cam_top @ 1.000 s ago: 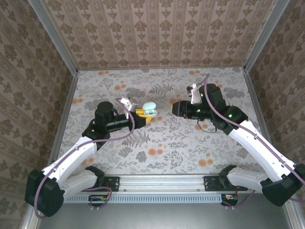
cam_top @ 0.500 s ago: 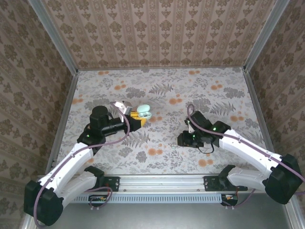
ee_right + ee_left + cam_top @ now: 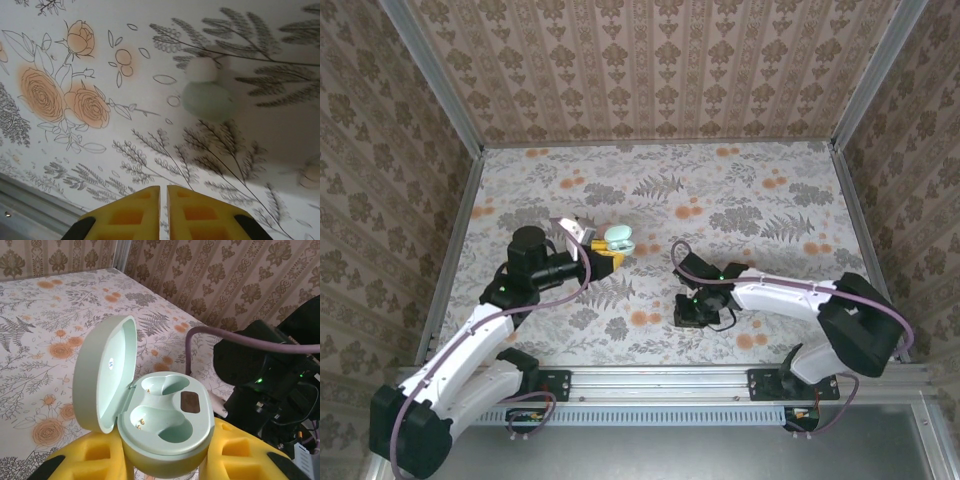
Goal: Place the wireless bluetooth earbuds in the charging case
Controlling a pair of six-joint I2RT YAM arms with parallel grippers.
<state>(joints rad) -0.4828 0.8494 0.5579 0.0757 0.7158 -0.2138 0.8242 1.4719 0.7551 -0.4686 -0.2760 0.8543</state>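
Item 1: my left gripper (image 3: 165, 462). Yellow, waffle-pocketed fingers (image 3: 240, 455) are clamped on the base of the charging case (image 3: 165, 427) at the bottom centre of the left wrist view.
- Case: smooth matte mint plastic, a rounded pebble shape. The lid (image 3: 102, 375) is hinged open to the left.
- Wells (image 3: 160, 422): two, glossy and moulded, both empty, with small gold contact pins in the nearer one. A dark rectangular patch sits beside them.
- From above, the case (image 3: 618, 238) sits left of centre, at the tip of my left gripper (image 3: 608, 254).

Item 2: my right gripper (image 3: 163, 200). The yellow ribbed fingers (image 3: 125, 212) are brought together with a hairline slit between them, nothing held – bottom centre of the right wrist view.
- Earbud (image 3: 207, 97): a mint bulb with a white rounded tip, blurred. It lies on the table cover (image 3: 75, 60) at upper right of centre, apart from my fingers.
- Table cover: flat, pale, printed with orange roses and grey ferns.
- From above, this gripper (image 3: 698, 312) points down at the table, lower centre.
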